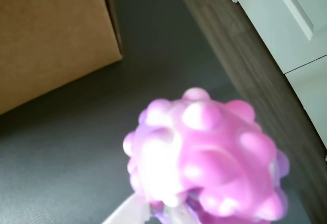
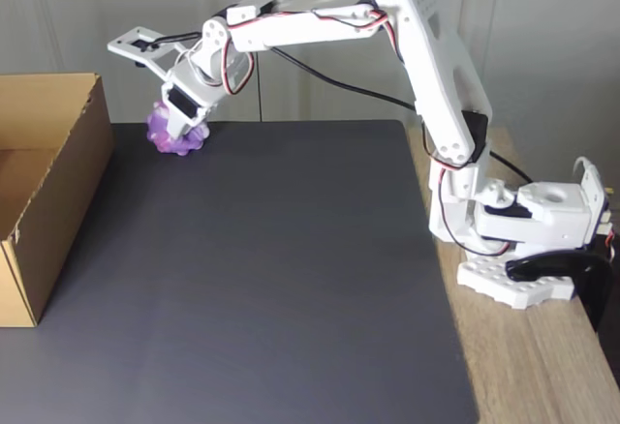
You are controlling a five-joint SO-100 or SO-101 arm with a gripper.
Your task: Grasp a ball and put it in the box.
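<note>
The bumpy purple, pink and white ball looms large and blurred in the wrist view, with a pale finger against its lower left side. In the fixed view the ball is at the far left of the dark mat, low over or on it. My gripper reaches down from above and is shut on it. The brown cardboard box stands open-topped at the left edge, a short way left of the ball. Its plain side is at the upper left in the wrist view.
A dark grey mat covers most of the table, with bare wood along its right side. The arm's white base stands there, with a black clamp beside it. A pale panelled wall lies beyond the wood.
</note>
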